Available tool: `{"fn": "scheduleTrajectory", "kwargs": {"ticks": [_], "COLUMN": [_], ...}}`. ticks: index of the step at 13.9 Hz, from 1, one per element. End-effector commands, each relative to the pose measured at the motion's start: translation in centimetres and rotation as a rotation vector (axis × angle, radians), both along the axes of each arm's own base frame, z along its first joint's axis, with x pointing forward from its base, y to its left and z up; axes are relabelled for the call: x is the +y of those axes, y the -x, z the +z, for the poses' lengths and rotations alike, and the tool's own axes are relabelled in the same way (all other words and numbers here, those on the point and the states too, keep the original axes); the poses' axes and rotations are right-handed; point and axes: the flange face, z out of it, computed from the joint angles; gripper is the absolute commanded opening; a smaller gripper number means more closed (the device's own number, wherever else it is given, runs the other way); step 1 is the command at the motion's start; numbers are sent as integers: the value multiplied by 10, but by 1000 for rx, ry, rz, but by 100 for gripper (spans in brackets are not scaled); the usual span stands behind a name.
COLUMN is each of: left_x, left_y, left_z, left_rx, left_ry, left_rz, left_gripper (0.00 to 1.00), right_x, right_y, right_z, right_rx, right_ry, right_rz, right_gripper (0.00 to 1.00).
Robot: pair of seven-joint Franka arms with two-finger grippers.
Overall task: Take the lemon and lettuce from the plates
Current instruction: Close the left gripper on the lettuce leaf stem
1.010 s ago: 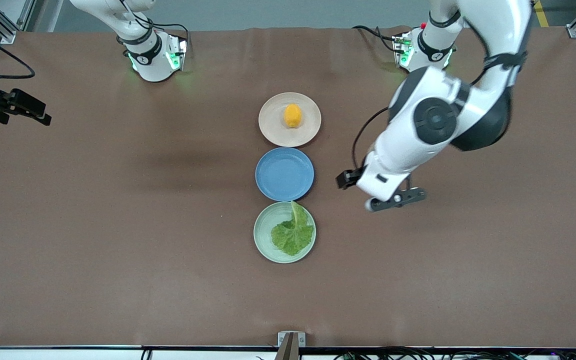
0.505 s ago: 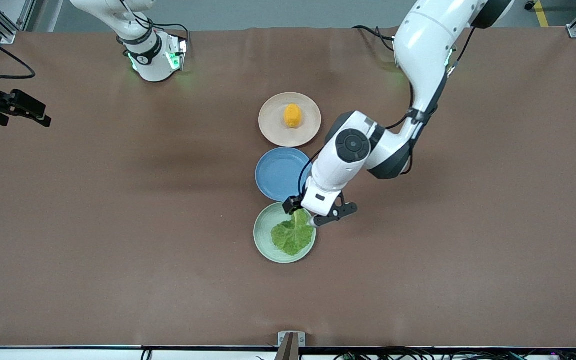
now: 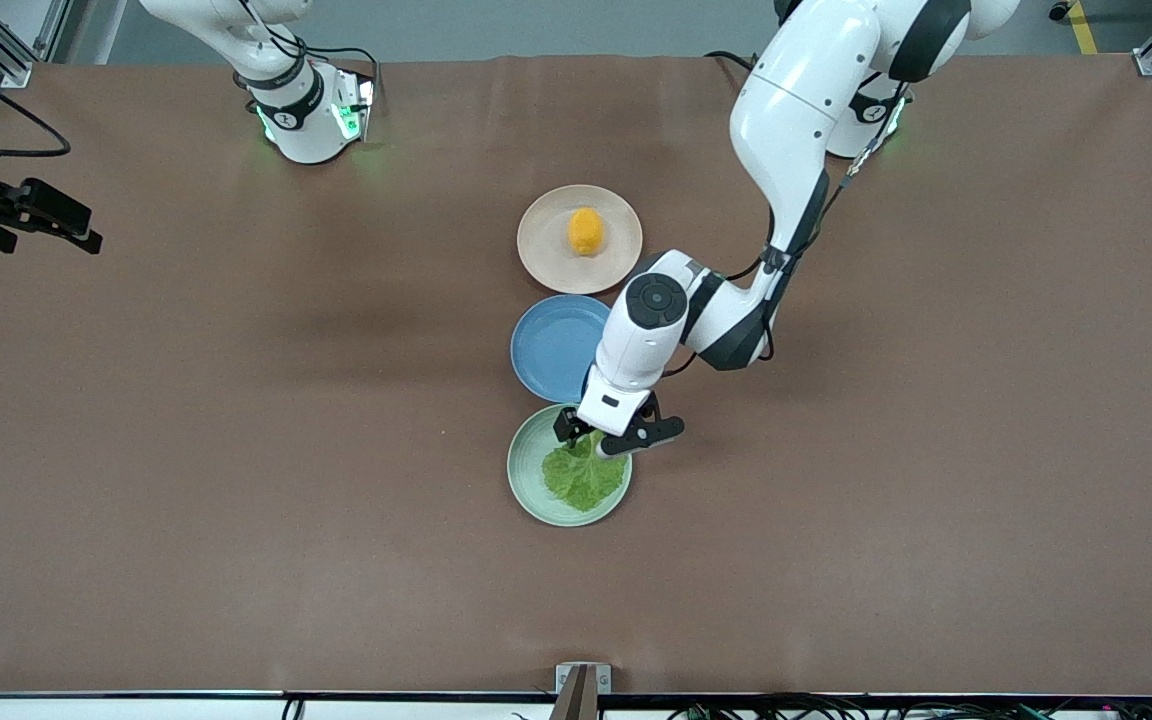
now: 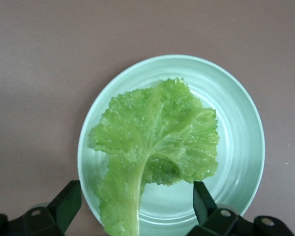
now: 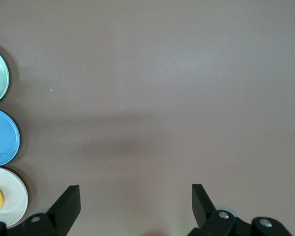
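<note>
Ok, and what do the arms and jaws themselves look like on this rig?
Both arms have glossy white shells with black joint bands and round dark grey joint caps. Green lights glow at the right arm's base. A thin black cable runs along the left arm. The left gripper and right gripper each have two black, wedge-shaped fingers on a black body with small silver screws.
</note>
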Motion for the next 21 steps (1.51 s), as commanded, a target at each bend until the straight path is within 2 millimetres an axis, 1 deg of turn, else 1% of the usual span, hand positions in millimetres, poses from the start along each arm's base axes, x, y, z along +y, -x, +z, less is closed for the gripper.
{"fn": "scheduleTrajectory", "kwargs": {"ticks": [1,4,9,10,11,12,15,17,18,21], "left_x": [-5,-13,-16,-16,-15,-15,-15,-14,-15,-15], "left_y": [-4,2,3,4,4,4,4,4,4,4], "left_z": [2,-3,-17,-22,-24,-25,-25,-26,-26,-26], "left_rx": [-28,-44,-60,-55,-53,-51,-51,-50,-49,-50], "left_ry": [-5,5,22,18,16,16,16,14,15,15], "left_rz": [4,-9,-11,-11,-11,-10,-10,-10,-11,-13], "left_gripper": [100,100,100,99,96,90,64,52,47,29], "right_x": [-1,0,-3,-1,-2,-1,-2,-1,-1,0], "right_y": [5,5,4,4,4,4,5,4,-1,-34], "right_z": [0,0,3,3,2,3,5,7,-1,-57], "right_rx": [-4,-5,-14,-14,-13,-14,-16,-14,3,93], "right_ry": [-7,-7,-3,-3,-3,-3,-3,-3,-3,-16], "right_rz": [6,10,53,56,55,56,55,46,46,55], "right_gripper": [100,100,100,100,100,100,100,100,100,100]}}
